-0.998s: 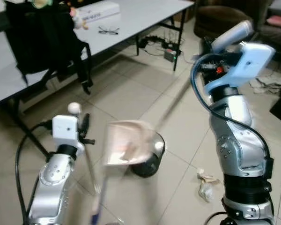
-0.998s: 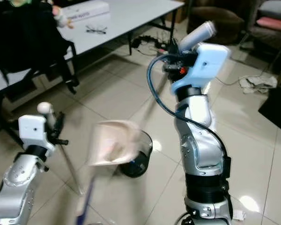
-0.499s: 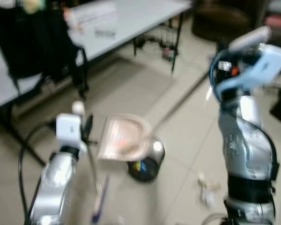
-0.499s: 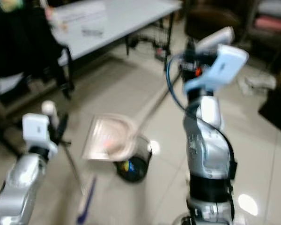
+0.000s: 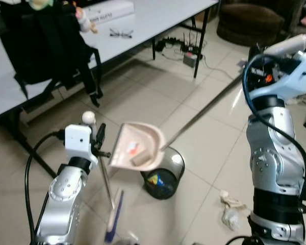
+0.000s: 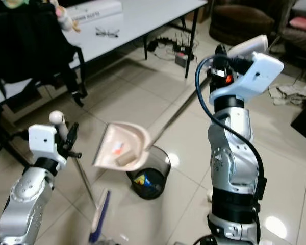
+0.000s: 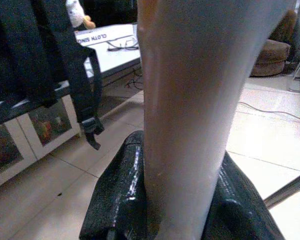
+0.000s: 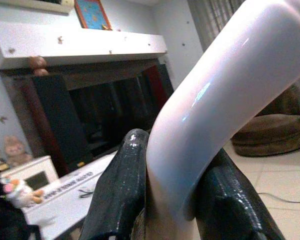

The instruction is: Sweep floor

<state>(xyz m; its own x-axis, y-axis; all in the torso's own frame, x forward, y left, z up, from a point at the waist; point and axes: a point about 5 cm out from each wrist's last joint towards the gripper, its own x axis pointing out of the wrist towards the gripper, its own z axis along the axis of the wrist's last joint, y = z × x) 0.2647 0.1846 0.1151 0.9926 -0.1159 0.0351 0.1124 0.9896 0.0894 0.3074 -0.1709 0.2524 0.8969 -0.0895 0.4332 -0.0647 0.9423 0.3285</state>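
The right gripper (image 8: 165,195) is closed on the pale handle (image 8: 210,100) of the dustpan (image 5: 137,147), whose long metal pole (image 5: 204,109) slants down from the raised right arm; the pan hangs tilted just above the bin (image 5: 163,176), with scraps (image 5: 137,153) lying in it; the bin stands on the tiled floor (image 5: 143,97). The left gripper (image 7: 180,200) is clamped on the broom handle (image 7: 200,90); the broom (image 5: 112,217) reaches the floor left of the bin, its blue head low near it. A crumpled wad (image 5: 228,206) lies on the floor right of the bin. Beyond the bin stands the desk (image 5: 158,15), carrying glasses (image 5: 120,33), with a black backpack (image 5: 46,43) hanging at its edge.
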